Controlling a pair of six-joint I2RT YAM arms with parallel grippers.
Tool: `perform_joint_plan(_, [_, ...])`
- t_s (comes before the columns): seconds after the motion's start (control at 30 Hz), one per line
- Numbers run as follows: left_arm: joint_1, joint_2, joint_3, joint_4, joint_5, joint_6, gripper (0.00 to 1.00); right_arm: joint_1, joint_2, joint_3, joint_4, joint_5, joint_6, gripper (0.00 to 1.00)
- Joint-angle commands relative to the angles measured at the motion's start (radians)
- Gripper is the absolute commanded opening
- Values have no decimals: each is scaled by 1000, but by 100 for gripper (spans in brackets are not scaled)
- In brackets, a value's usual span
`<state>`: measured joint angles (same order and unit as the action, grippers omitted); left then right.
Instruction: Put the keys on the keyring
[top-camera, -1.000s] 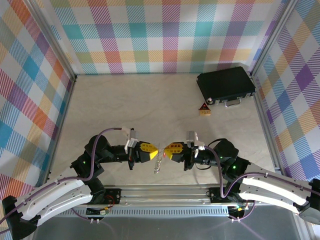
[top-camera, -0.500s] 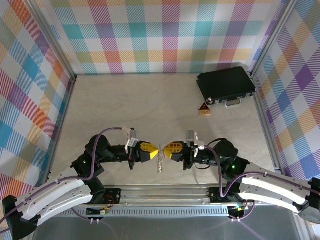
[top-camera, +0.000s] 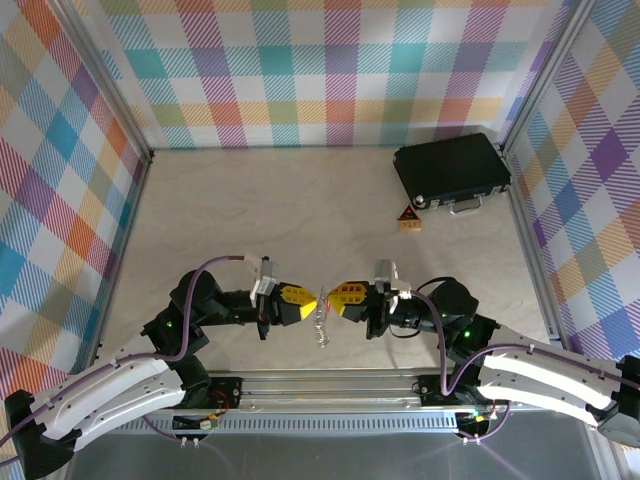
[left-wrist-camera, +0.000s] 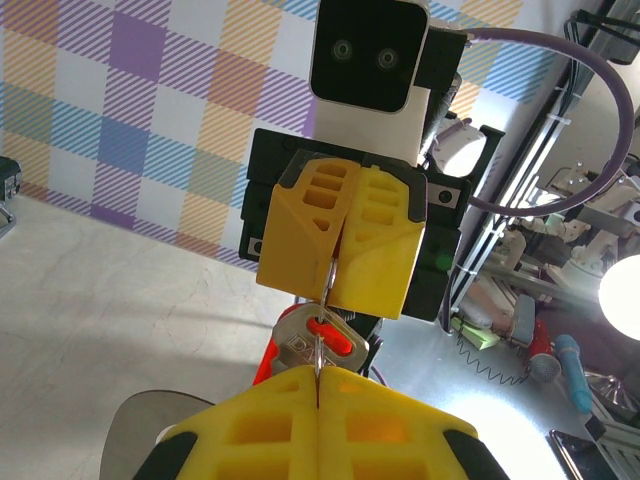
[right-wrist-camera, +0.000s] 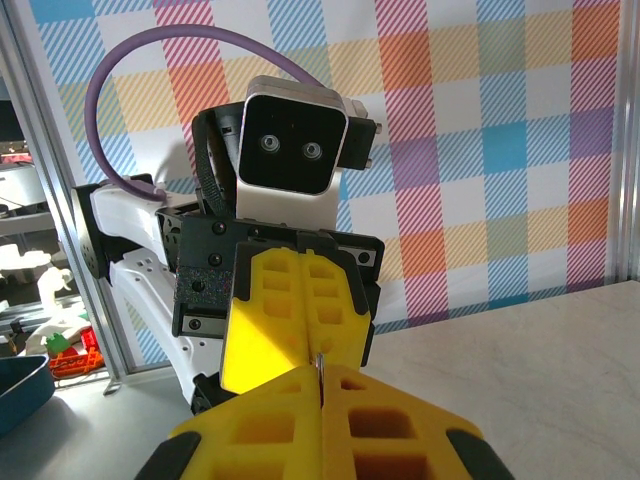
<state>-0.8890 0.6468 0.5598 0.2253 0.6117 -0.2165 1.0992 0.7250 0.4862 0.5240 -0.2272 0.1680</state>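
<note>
In the lower middle of the top view, the left gripper and the right gripper meet tip to tip. Both are closed, each seemingly pinching the thin keyring that hangs between them. The red key is at the ring, partly hidden

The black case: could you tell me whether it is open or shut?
Shut: the black case lies flat with its lid down, its silvery handle along the near edge.
</note>
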Motion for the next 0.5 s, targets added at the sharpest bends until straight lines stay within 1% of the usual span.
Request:
perform_joint_plan(0.0, [-10, -12, 13, 63, -3, 5, 0, 6, 2, 3, 42, 4, 10, 0])
perform_joint_plan(0.47, [-11, -16, 8, 65, -15, 10, 0, 8, 22, 6, 42, -3, 18, 0])
